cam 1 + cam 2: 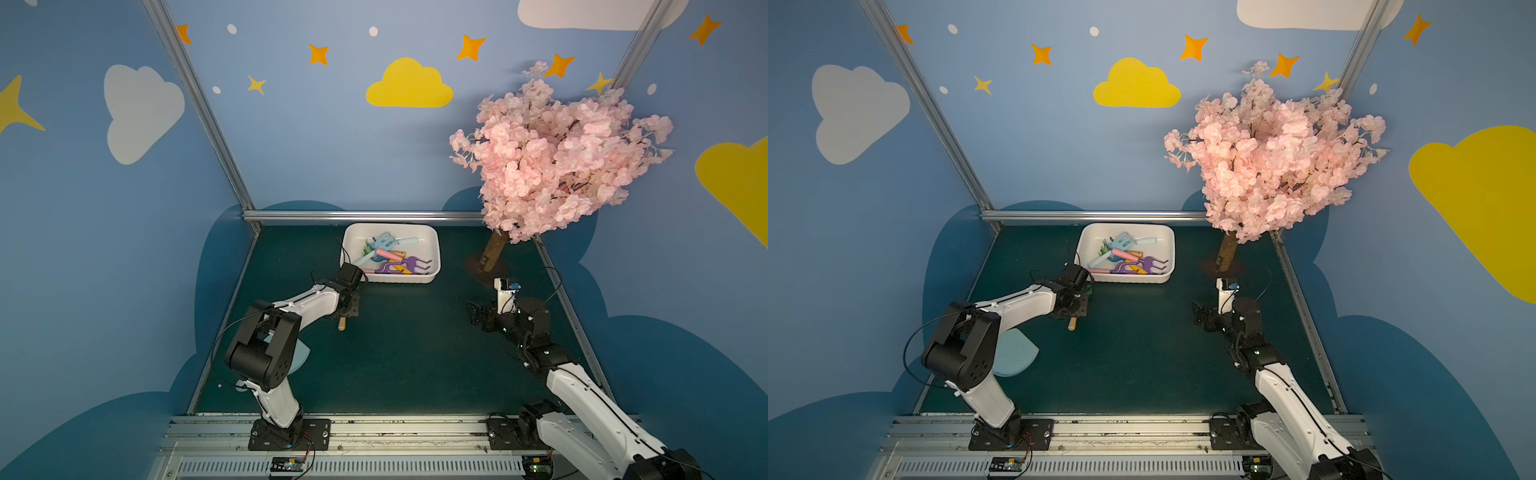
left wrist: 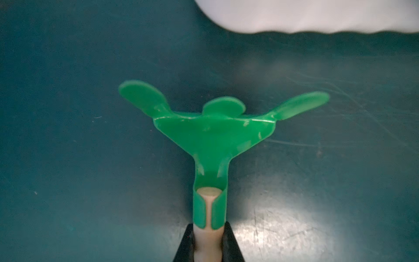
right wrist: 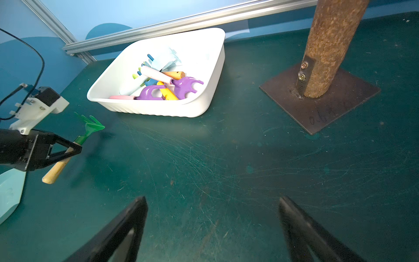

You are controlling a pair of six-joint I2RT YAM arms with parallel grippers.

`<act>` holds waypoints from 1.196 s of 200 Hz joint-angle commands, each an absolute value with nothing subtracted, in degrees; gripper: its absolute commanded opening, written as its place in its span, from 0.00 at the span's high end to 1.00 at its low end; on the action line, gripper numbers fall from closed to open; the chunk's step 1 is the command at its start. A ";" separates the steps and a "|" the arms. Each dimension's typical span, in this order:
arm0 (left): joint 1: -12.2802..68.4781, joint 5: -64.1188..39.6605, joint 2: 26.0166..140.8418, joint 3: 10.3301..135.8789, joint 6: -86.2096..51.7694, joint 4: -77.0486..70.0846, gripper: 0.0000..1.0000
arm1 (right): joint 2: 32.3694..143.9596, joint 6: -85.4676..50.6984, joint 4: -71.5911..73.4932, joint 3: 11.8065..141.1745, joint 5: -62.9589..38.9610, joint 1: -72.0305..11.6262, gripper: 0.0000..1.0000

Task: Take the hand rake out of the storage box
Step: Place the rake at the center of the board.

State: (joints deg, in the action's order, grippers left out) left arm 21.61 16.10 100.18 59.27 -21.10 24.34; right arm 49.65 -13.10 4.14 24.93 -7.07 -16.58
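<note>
- In both top views the left arm hides most of the hand rake (image 1: 341, 323); only the wooden handle end pokes out below the wrist (image 1: 1072, 324).
- The left wrist view shows more of it, though not the handle's end: a green three-tine head (image 2: 213, 133) on a pale wood handle.
- The left gripper (image 2: 208, 226) is clamped narrow on the handle just behind the green socket.
- The rake is outside the storage box (image 1: 399, 278), over the green mat just beside the box's near corner. Whether it touches the mat is unclear.
- In the left wrist view the box is only a white blur (image 2: 317, 15), cut off by the frame edge.
- The box holds a jumble of toy tools: a purple fork (image 3: 186, 87), a pale blue rake (image 3: 167, 60), a pink handle (image 3: 156, 73) and a yellow piece (image 3: 166, 93). They overlap, so the count is unclear.
- The right gripper (image 3: 212, 199) is spread wide and holds nothing, low over bare mat.
- A light blue flat piece (image 1: 1013, 357) sits half under the left arm and is cut off in the right wrist view.
- The blossom tree's base plate (image 3: 328, 106) carries faint scratched marks that are not readable.
</note>
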 commanded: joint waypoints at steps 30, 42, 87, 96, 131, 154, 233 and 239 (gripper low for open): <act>21.03 15.33 104.06 62.27 -24.67 24.06 0.93 | 50.34 -14.32 6.16 25.16 -8.05 -16.30 0.06; 21.01 15.31 104.45 62.33 -24.24 23.92 0.92 | 50.19 -14.33 6.31 25.06 -8.17 -16.24 0.06; 20.97 14.33 104.15 62.30 -21.86 24.85 0.78 | 51.29 -14.41 7.56 25.05 -11.02 -16.21 0.06; 21.01 13.91 104.24 62.23 -21.71 24.81 0.76 | 51.71 -14.48 7.49 25.23 -11.07 -16.24 0.06; 21.05 13.75 103.92 62.58 -21.80 25.72 0.64 | 53.16 -14.50 7.03 26.01 -11.64 -16.22 0.06; 21.10 13.42 102.71 62.05 -22.31 25.46 0.52 | 53.95 -14.41 7.51 26.01 -12.27 -16.25 0.06; 21.40 12.02 92.28 55.71 -21.80 23.97 0.07 | 60.83 -12.89 2.33 33.91 -13.48 -20.12 0.11; 21.40 11.96 91.38 55.03 -21.65 23.69 0.03 | 61.79 -13.00 1.30 35.49 -12.07 -21.54 0.12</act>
